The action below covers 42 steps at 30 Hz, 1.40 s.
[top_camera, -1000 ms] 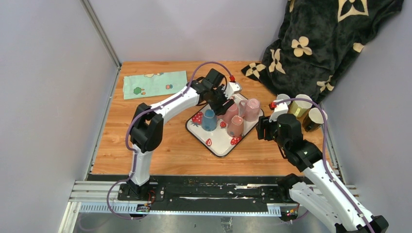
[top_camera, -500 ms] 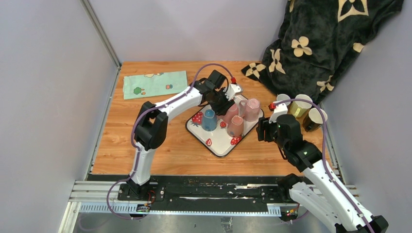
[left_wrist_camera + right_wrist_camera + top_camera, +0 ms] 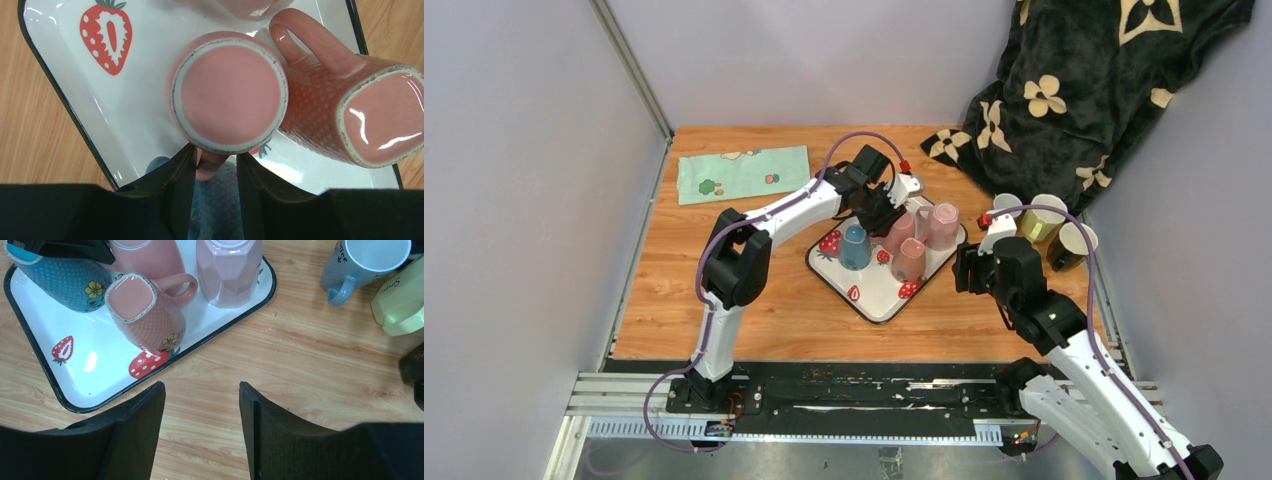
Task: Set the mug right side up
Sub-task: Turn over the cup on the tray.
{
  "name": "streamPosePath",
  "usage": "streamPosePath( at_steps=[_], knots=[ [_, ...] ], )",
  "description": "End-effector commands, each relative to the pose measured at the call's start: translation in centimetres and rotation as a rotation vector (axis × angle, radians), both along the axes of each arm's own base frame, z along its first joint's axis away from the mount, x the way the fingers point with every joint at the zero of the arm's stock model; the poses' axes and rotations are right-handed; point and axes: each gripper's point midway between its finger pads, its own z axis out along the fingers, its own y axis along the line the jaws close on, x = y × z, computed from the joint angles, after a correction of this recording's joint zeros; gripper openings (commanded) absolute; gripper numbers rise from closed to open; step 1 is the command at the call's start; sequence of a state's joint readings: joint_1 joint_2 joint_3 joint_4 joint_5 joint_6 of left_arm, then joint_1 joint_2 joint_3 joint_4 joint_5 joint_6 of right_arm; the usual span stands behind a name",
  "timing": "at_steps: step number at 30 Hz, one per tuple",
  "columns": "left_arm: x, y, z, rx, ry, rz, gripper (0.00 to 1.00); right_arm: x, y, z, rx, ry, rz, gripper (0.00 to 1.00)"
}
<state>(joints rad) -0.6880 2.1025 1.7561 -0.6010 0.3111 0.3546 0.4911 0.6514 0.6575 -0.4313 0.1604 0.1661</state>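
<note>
Jaws of left gripper (image 3: 215,156) straddle pink mug (image 3: 230,92) handle, part-open; right gripper (image 3: 201,388) agape, empty.

Mug: I see a pink round mug (image 3: 230,95), upside down, base up.
Place: on the strawberry tray (image 3: 135,105).
Handle: apparently on my near side, mostly hidden.

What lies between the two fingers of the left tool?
The handle of the upside-down round pink mug lies there; the left wrist view shows it.
</note>
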Motion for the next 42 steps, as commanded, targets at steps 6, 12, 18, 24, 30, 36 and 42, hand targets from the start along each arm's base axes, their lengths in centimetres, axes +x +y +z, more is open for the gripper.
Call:
streamPosePath(
  at_steps=[6,12,18,24,30,36,42],
  knots=[
    [0.4,-0.5,-0.1,0.000,-0.004,-0.011,0.33,-0.3,-0.2,-0.3,-0.001,0.003,-0.011,0.61],
    [0.3,-0.4,-0.5,0.006,0.001,-0.016,0.30,-0.4,-0.1,-0.2,0.001,0.004,-0.010,0.61],
    [0.3,-0.3,-0.6,0.012,-0.001,-0.018,0.24,-0.4,-0.1,-0.2,0.001,0.004,-0.008,0.61],
    [0.1,-0.3,-0.7,0.014,0.001,-0.025,0.15,-0.4,-0.1,-0.1,0.002,0.003,-0.007,0.61],
    [-0.1,-0.1,-0.8,0.025,-0.006,-0.032,0.03,-0.5,-0.3,-0.2,0.000,0.002,-0.013,0.61],
    [0.3,0.0,0.4,0.020,-0.041,-0.014,0.00,-0.5,-0.3,-0.3,0.002,0.001,-0.015,0.61],
    [0.7,-0.3,2.5,-0.031,-0.092,0.005,0.00,-0.5,-0.3,-0.3,0.006,0.002,-0.018,0.61]
  ],
)
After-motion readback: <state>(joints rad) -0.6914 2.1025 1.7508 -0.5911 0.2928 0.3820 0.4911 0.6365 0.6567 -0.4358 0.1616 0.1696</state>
